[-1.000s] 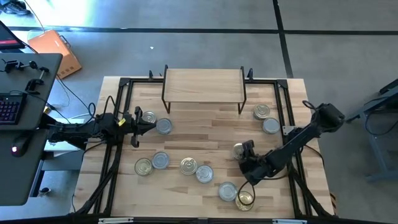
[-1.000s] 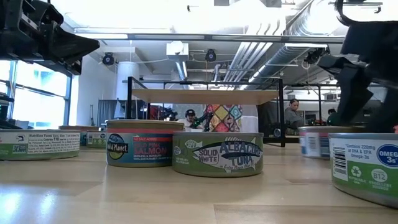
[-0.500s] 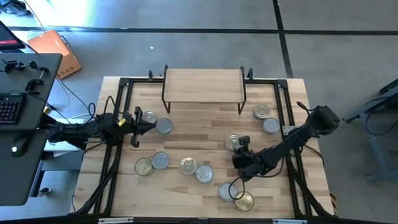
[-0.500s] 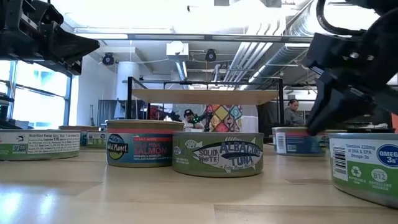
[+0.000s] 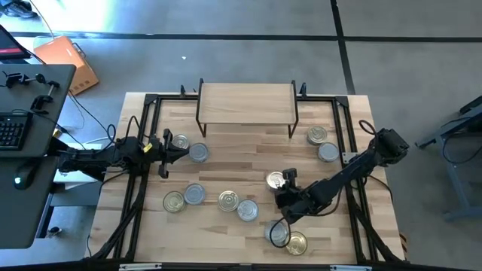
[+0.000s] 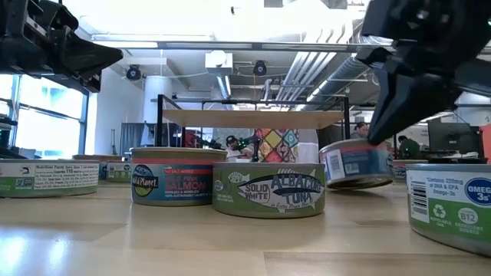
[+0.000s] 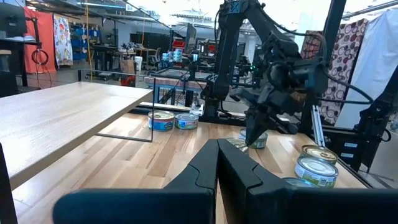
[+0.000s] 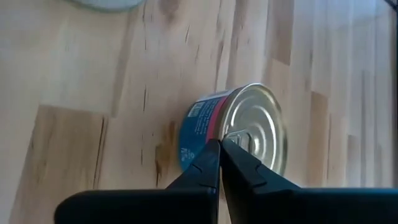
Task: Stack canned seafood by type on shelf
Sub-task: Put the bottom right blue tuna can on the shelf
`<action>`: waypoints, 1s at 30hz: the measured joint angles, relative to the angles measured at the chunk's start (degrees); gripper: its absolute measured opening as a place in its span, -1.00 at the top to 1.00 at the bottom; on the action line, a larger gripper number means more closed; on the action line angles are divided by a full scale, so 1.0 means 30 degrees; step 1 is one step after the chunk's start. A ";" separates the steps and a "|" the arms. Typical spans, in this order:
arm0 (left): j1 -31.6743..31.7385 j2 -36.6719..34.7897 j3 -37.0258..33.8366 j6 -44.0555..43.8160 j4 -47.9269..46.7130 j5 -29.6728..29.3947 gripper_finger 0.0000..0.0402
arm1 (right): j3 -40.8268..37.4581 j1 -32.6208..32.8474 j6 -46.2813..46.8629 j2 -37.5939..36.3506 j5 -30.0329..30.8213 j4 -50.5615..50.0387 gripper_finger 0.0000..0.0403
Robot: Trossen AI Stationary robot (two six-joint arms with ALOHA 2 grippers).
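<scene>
The shelf [image 5: 247,104], a light-wood board on black legs, stands at the table's far side with nothing on it. Round seafood tins lie scattered on the tabletop. Two [image 5: 181,141] sit by my left gripper [image 5: 186,151], which is shut and level at the left. Several [image 5: 228,200] lie in the near middle, two [image 5: 323,144] at the far right and two [image 5: 286,238] near the front edge. My right gripper [image 8: 219,144] is shut on one silver-lidded tin [image 5: 276,180] right of centre. My right gripper pinches the tin's pull tab [image 8: 235,138] on the lid, close to the rim, between its two shut fingers. The fingers [image 6: 377,130] slant down onto it from above and from the table's right. The tin [image 6: 355,163] hangs tilted below them, clear of the tabletop.
Black frame rails [image 5: 348,143] run along the table's left and right sides. A salmon tin [image 6: 172,176] and a tuna tin [image 6: 268,188] stand close to the low camera. A desk with a keyboard [image 5: 10,129] is beyond the table's left edge.
My right gripper has moved toward the table's left edge and upward, taking the silver-lidded tin with it. The tin, which stood flat on the table, now hangs tilted and clear of the wood, farther left than before.
</scene>
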 joint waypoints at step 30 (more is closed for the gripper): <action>-0.0003 -0.0003 0.0000 0.0011 -0.0415 0.0007 1.00 | 0.0197 -0.1785 -0.2064 -0.0036 -0.4066 0.2317 0.20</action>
